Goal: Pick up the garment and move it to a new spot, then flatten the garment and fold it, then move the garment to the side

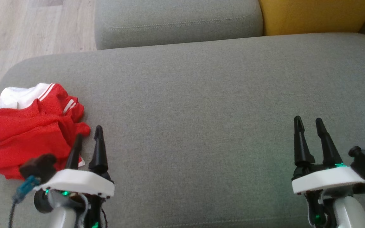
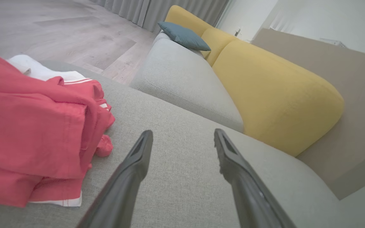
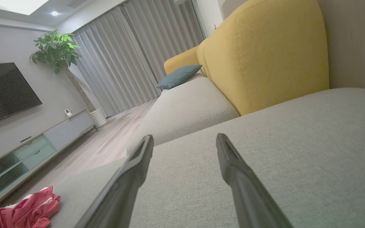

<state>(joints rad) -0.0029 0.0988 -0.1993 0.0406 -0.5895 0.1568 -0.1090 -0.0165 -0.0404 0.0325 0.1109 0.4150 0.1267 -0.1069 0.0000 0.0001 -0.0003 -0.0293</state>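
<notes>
1. The grey sofa seat [image 1: 201, 95] stretches across the head view and carries the clothing.
2. A yellow backrest [image 1: 312, 15] stands behind its far right part, next to a second grey cushion [image 1: 176, 22].
3. The garment [image 1: 27, 133], red with white trim, lies loosely folded in a bundle at the seat's left end.
4. A blue pillow [image 2: 184, 36] rests on the second cushion, against the yellow back.
5. The left hand [image 1: 88, 132] is just beside the garment's right edge, with its fingers spread and nothing between them.
6. The right hand [image 1: 308, 119] is well apart from the garment, over bare seat on the right. Its fingers are likewise spread and hold nothing.
</notes>
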